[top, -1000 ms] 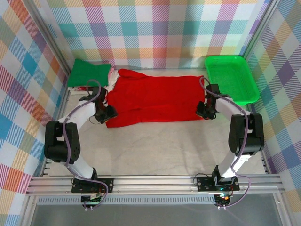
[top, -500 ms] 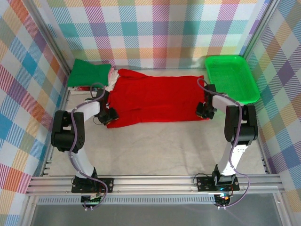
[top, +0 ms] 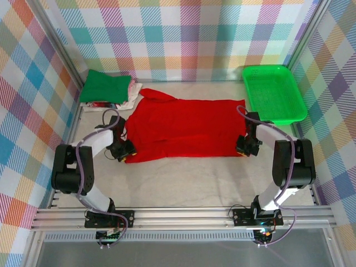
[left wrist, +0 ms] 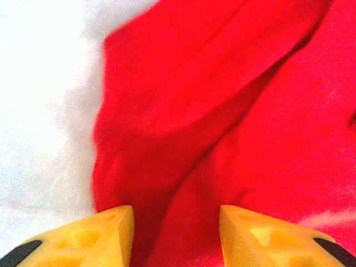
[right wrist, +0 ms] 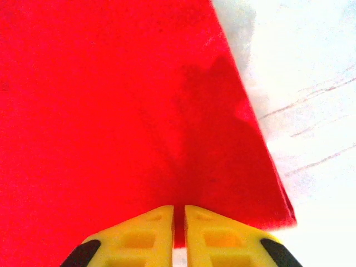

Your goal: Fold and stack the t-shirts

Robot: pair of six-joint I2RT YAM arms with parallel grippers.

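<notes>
The red t-shirt (top: 183, 128) lies spread flat across the middle of the table. My left gripper (top: 125, 150) is at its near-left corner; in the left wrist view its yellow fingers (left wrist: 177, 233) stand partly apart with a bunched ridge of red cloth (left wrist: 222, 111) filling the gap. At the near-right corner, my right gripper (top: 245, 147) is nearly closed (right wrist: 179, 222), pinching the thin hem of the red cloth (right wrist: 111, 111). A folded dark green t-shirt (top: 105, 86) rests on whitish/pink ones (top: 132, 92) at the back left.
A bright green mesh basket (top: 272, 92) stands at the back right, close to the right arm. Plaid walls close in the table on three sides. Bare whitish tabletop (top: 183, 183) stretches between the shirt and the arm bases.
Both grippers have moved toward the near edge, dragging the red t-shirt with them. Its far edge has pulled away from the green and whitish pile.
</notes>
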